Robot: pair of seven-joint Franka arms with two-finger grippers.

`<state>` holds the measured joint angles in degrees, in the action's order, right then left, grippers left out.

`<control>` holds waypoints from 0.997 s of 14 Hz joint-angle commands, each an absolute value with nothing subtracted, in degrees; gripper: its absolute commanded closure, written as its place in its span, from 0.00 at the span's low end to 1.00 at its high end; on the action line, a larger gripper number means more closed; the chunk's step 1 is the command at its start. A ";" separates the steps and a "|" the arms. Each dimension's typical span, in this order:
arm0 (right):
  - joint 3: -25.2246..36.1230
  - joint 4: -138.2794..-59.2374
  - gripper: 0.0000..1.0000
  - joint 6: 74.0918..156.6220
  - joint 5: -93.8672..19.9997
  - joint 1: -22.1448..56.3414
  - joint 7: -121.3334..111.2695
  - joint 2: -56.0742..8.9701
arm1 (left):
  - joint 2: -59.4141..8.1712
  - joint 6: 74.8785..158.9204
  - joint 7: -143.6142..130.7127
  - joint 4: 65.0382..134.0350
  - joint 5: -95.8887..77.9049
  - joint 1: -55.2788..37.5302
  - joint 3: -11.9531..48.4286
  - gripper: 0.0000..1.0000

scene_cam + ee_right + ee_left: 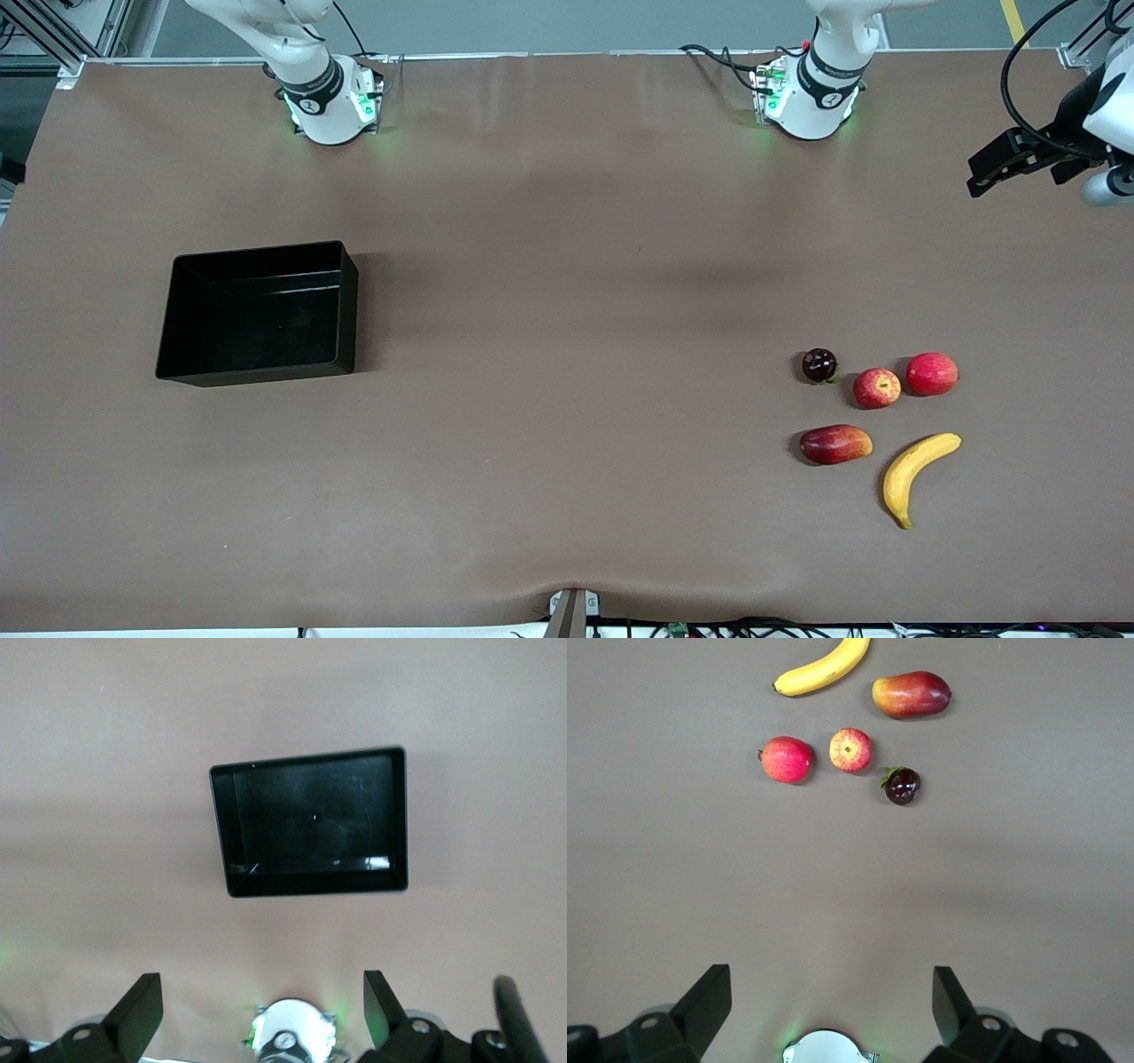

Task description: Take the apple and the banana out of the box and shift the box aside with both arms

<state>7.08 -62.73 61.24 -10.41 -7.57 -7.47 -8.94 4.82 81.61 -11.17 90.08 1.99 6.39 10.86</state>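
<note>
Left wrist view and front view show the left gripper (830, 1010).

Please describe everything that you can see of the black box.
The black box is a glossy rectangular bin, plastic by its look, with low walls and an open top. It is empty and stands upright on the brown table, toward the right arm's end. Nothing touches it; the fruits lie toward the left arm's end.
</note>
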 commanded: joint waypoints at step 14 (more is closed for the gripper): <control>4.66 -72.51 0.00 64.51 -5.71 -2.20 3.69 2.11 | 4.04 80.86 -10.02 87.10 2.20 6.50 11.25 0.00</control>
<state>5.35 -70.42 63.60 -6.99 -2.89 2.80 -0.05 4.81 81.61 -10.80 88.57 1.99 6.39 10.87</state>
